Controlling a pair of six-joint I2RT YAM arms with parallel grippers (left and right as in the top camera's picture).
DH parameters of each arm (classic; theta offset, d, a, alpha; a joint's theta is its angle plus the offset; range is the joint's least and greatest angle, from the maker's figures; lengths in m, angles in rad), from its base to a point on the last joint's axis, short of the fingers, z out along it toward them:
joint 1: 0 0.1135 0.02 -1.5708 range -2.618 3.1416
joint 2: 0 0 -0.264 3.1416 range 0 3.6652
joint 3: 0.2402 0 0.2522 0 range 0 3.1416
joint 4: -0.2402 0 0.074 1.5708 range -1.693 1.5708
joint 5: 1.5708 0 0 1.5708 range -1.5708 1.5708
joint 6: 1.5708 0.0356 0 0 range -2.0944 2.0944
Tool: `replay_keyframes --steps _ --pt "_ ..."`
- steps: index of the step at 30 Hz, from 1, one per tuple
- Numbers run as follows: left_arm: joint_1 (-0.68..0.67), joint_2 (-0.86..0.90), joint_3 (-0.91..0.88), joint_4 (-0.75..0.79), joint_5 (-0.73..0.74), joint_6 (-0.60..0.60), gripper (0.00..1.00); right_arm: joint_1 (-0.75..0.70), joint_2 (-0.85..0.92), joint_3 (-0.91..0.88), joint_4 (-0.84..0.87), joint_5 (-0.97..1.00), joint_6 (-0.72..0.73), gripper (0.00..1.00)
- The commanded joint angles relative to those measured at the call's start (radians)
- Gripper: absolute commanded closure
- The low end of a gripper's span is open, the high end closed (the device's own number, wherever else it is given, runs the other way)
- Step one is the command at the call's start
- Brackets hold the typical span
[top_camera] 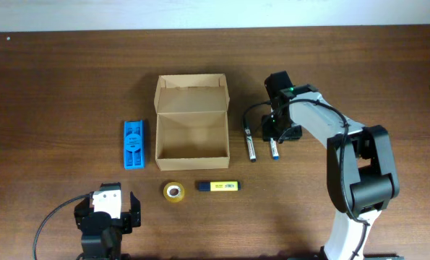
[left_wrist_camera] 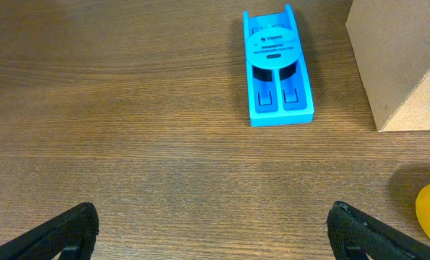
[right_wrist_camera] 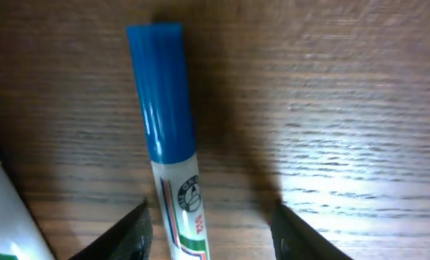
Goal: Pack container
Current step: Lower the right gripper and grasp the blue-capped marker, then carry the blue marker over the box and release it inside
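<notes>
The right gripper (right_wrist_camera: 213, 231), jaws apart and empty, hangs over the blue-capped marker (right_wrist_camera: 164, 108). The marker's long axis runs from far edge to near edge, just right of the container (top_camera: 191, 137) near the desk's middle.

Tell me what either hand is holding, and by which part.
Nothing is held. The right hand, open, straddles the blue-capped white marker below its cap, not clamping it; the left hand is open, empty.
</notes>
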Motion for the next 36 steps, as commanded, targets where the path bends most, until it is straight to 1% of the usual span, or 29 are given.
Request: replay_keyframes --steps 1,4,5,7,8,9,10,17,24,30,36 --pt "0.003 -0.006 -0.006 0.002 -0.008 0.008 0.00 -0.001 0.016 -0.051 0.014 -0.007 0.000 0.51" --pt "0.003 -0.006 -0.006 0.002 -0.008 0.008 0.00 -0.001 0.016 -0.067 0.022 -0.012 0.000 0.56" --pt "0.003 -0.006 -0.006 0.002 -0.008 0.008 0.00 -0.001 0.016 -0.068 0.022 -0.014 0.000 0.62" --pt "0.003 -0.006 -0.006 0.002 -0.008 0.008 0.00 -0.001 0.016 -0.067 0.026 -0.022 0.000 0.77" --pt "0.003 -0.006 -0.006 0.002 -0.008 0.008 0.01 -0.001 0.016 -0.066 0.028 -0.029 0.000 0.82" --pt "0.003 -0.006 -0.006 0.002 -0.008 0.008 0.00 -0.001 0.016 -0.066 0.032 -0.035 0.000 0.90" --pt "0.003 -0.006 -0.006 0.002 -0.008 0.008 0.00 -0.001 0.015 -0.066 0.033 -0.039 0.000 0.93" --pt "0.003 -0.006 -0.006 0.002 -0.008 0.008 0.01 -0.001 0.003 -0.029 -0.005 -0.068 0.000 0.94" --pt "0.003 -0.006 -0.006 0.002 -0.008 0.008 0.01 -0.001 -0.055 0.140 -0.128 -0.071 -0.003 0.93" --pt "0.003 -0.006 -0.006 0.002 -0.008 0.008 0.00 0.024 -0.061 0.307 -0.241 -0.183 -0.105 0.94" --pt "0.003 -0.006 -0.006 0.002 -0.008 0.008 0.00 0.124 -0.061 0.450 -0.297 -0.198 -0.204 0.94"
